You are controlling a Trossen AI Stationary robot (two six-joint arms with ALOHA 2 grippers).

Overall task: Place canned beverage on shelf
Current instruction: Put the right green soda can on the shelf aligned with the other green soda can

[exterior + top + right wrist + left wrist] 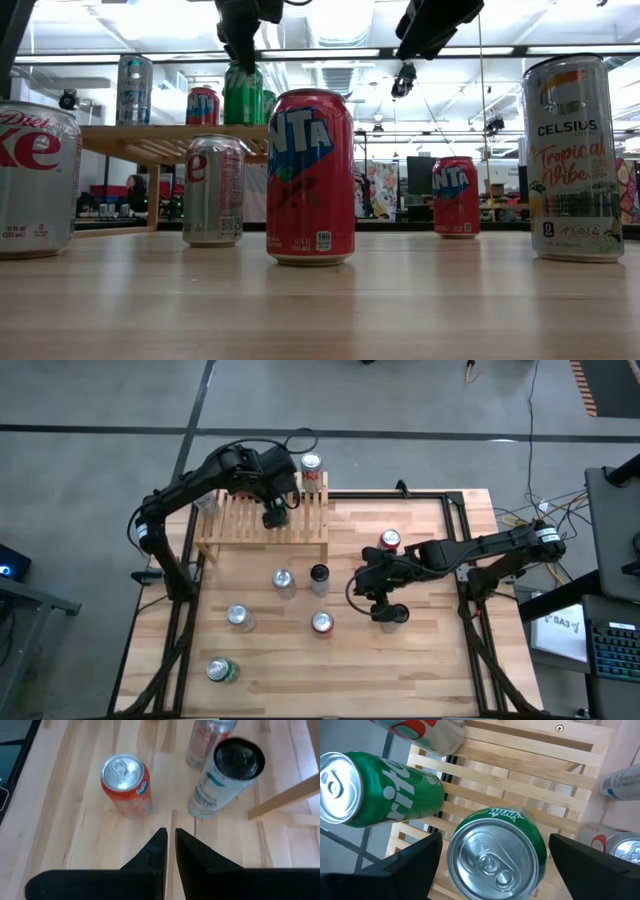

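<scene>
Fingers (pixel 410 865) of the left gripper (pixel 276 517) stand wide apart on either side of a green Sprite can (pixel 495 852), with a clear gap between each finger and the can's wall, so nothing is clamped. That can stands upright on the slatted top of the shelf (pixel 240 525), the light-wood rack at the far left part of the table (pixel 420 670). In the low view the same green can (pixel 242 95) shows on the shelf top right under the left gripper. Just beside it in the left wrist view is a second green Sprite can (pixel 375 790); whether it is on the slats or only at the rack's edge cannot be told. A red-and-white can (pixel 312 465) stands at the far right corner of the shelf, and a pale can (pixel 207 503) is at its left end.

The right gripper (pixel 170 847) hangs over the middle of the table with its two fingers pressed nearly together and nothing between them. Ahead of it on the table are an orange Fanta can (pixel 126 785) and a tall black-topped Celsius can (pixel 227 775), both upright and apart from the fingers.

More cans stand loose on the table: a red can (pixel 389 541) near the right arm, a silver can (pixel 284 581), another silver can (pixel 239 618) and a green can (pixel 222 670) toward the near left corner
</scene>
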